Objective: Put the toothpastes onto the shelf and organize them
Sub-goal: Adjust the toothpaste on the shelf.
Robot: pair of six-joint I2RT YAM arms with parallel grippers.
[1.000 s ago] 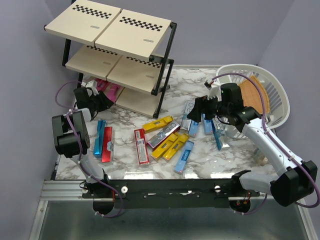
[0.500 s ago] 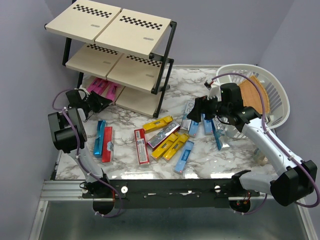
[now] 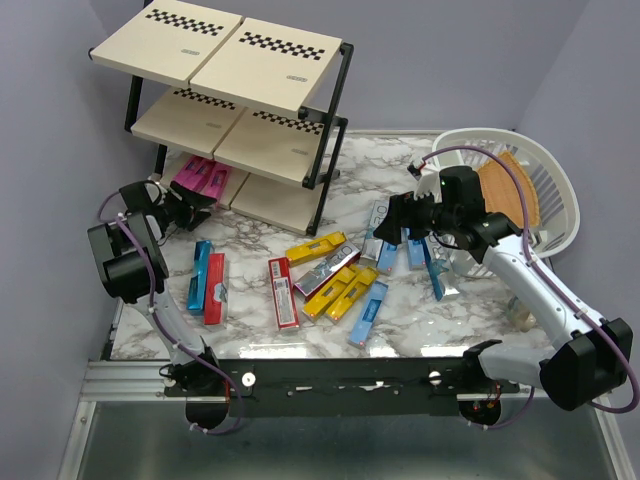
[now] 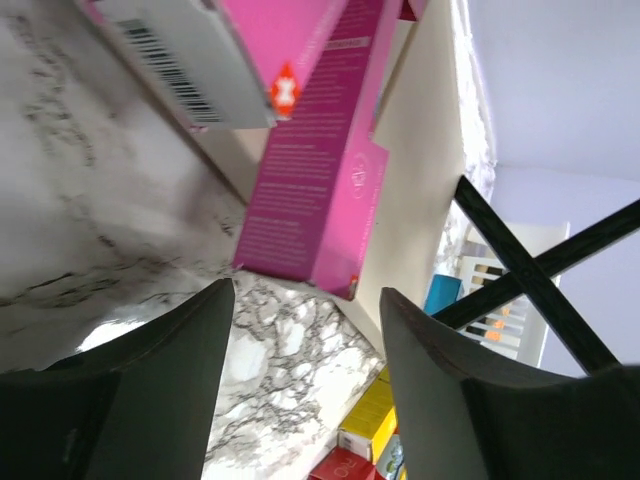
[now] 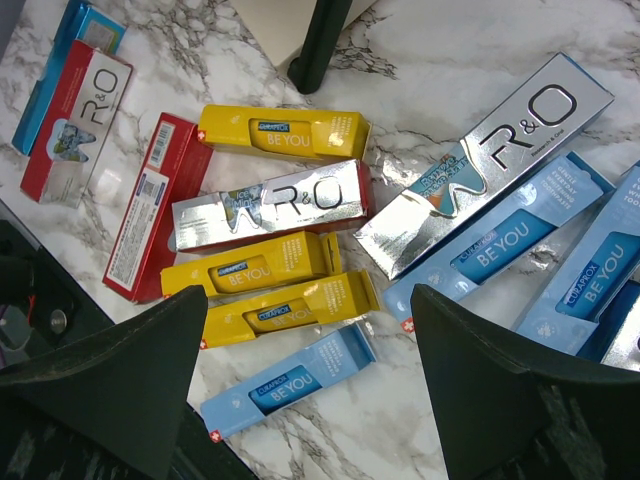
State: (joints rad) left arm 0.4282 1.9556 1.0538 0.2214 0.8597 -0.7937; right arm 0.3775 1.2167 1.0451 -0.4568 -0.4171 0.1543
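Left arm (image 3: 128,262) bent sharply, left gripper (image 4: 305,300) low, fingers apart, empty, right arm (image 3: 540,290) reaching forward, right gripper (image 5: 310,300) hovering, spread wide, empty

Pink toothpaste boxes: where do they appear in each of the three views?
Top external: pink toothpaste boxes on the shelf's bottom board, left end.
Left wrist: upper centre.
Right wrist: not in it.
Shared landmark: that bottom board, in all three.
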